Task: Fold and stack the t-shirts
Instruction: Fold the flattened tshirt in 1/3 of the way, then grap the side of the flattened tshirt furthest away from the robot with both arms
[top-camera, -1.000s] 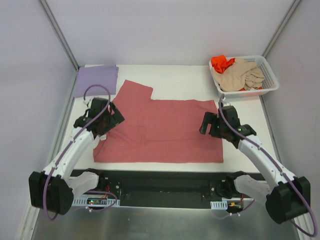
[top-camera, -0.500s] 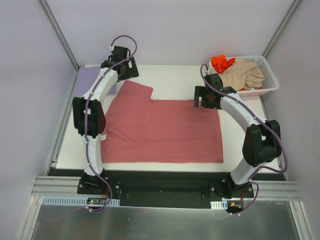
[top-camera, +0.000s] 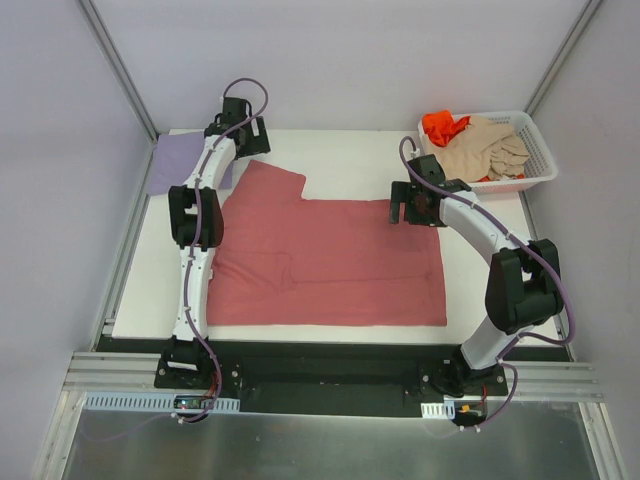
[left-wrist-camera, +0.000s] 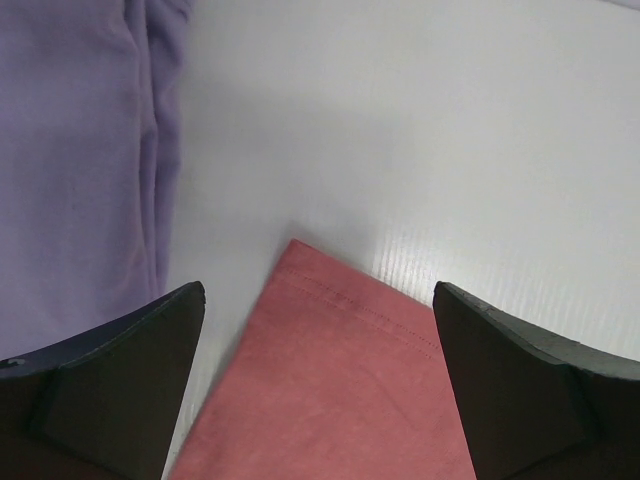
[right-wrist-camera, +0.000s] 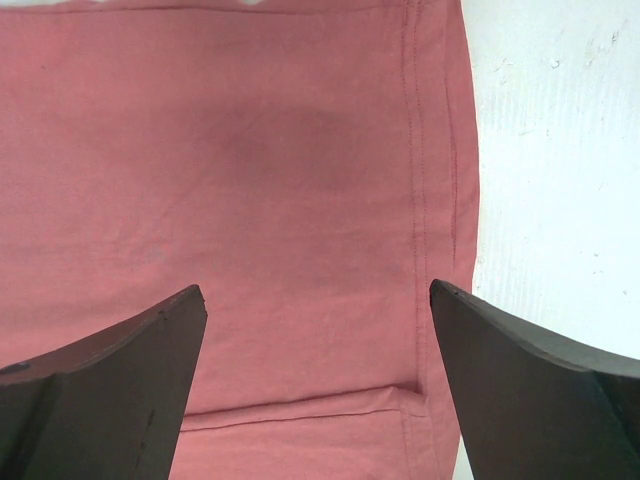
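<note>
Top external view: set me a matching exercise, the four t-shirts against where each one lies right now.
Things:
1. rose-red t-shirt
2. lavender t-shirt
3. beige t-shirt
4. orange t-shirt

Places:
A. basket, on top
B. table, far left corner
C. spread flat mid-table
D. basket's far left corner, partly under another shirt

Pairs: 1-C, 2-B, 3-A, 4-D

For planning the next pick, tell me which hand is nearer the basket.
Right. The right hand hovers over the red shirt, at its far right corner, just left of the basket; the left hand is across the table, by the purple shirt.
</note>
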